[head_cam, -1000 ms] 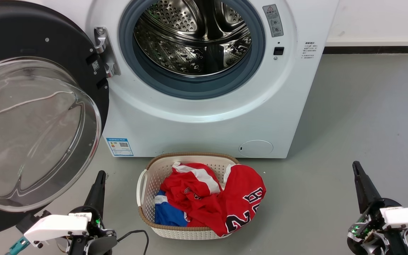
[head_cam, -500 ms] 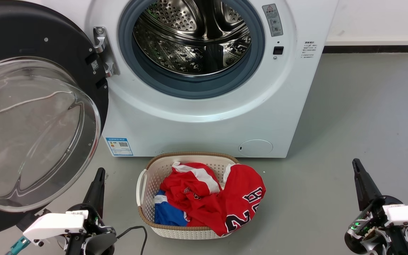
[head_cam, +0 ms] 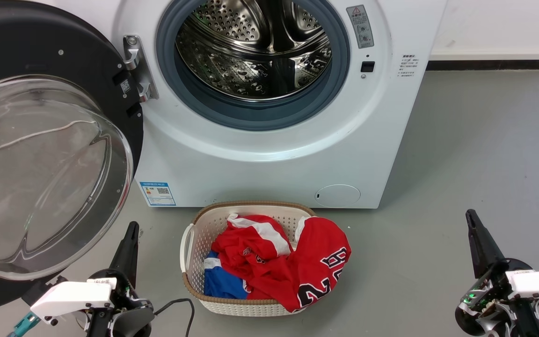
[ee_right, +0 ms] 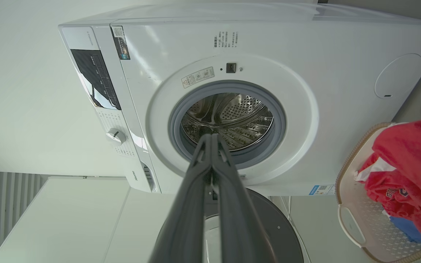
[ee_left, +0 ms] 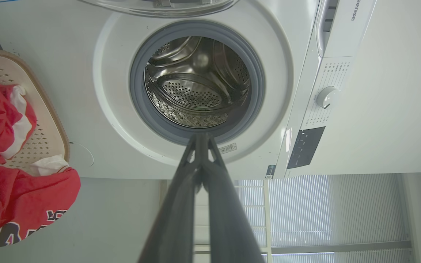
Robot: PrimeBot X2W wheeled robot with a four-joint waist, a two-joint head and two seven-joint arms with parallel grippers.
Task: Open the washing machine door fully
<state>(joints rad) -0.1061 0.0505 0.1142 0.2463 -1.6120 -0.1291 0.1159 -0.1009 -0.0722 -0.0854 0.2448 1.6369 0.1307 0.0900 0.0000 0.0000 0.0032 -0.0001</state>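
Observation:
The washing machine (head_cam: 260,159) stands white and boxy ahead, its steel drum (head_cam: 255,47) exposed inside the grey gasket. The washing machine door (head_cam: 40,173) hangs swung far out to the left on its hinge, black rim around a bulging clear glass bowl. My left gripper (head_cam: 132,228) sits low at the bottom left, just right of the door's lower edge, shut and holding nothing. In the left wrist view the fingertips of the left gripper (ee_left: 201,136) meet before the drum. My right gripper (head_cam: 469,215) rests at the bottom right, well away from the machine, shut and empty; the right wrist view shows the right gripper (ee_right: 210,137) closed too.
A white laundry basket (head_cam: 190,243) with red and blue clothes (head_cam: 279,262) stands on the grey floor right before the machine, between my arms. A black cable (head_cam: 176,311) lies by the left arm. Open floor stretches to the right of the machine.
Both grippers have held still over the last second. The door and basket have stayed put.

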